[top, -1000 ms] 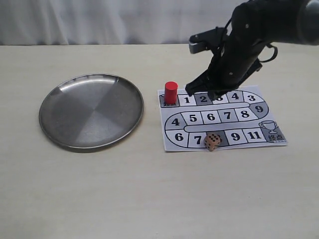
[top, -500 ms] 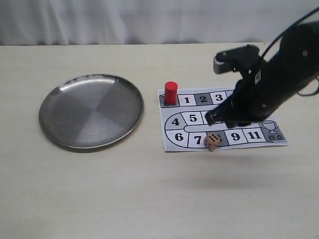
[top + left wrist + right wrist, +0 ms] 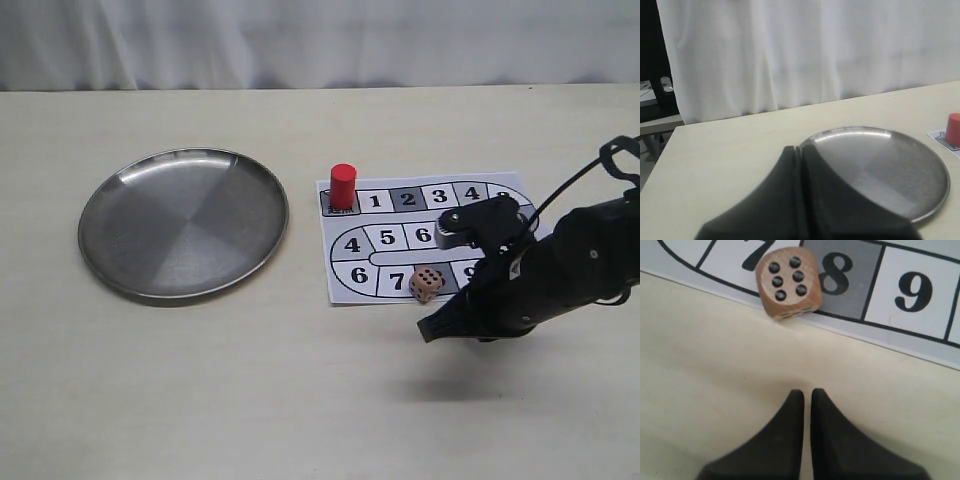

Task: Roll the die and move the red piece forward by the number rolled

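Note:
The tan die (image 3: pixel 427 285) rests on the front edge of the paper game board (image 3: pixel 388 202), between squares 7 and 8, six pips (image 3: pixel 787 279) facing up. At the board's far left corner the red piece (image 3: pixel 343 186) stands upright on the start square; its edge also shows as the red piece (image 3: pixel 954 126) in the left wrist view. My right gripper (image 3: pixel 432 329) hovers over bare table just in front of the die, shut and empty, as the right gripper (image 3: pixel 807 392) shows. The left gripper (image 3: pixel 799 148) is shut, empty, held up off the table, short of the plate.
A round steel plate (image 3: pixel 183 221) lies on the left of the table, left of the board. My right arm (image 3: pixel 545 270) covers the board's right half, hiding squares 9 to 11. A white curtain (image 3: pixel 300 40) hangs behind the table.
My right arm has swept from above the board's far row, over squares 2 and 3, toward the near side. It now sits low in front of the die. Die and red piece stayed put.

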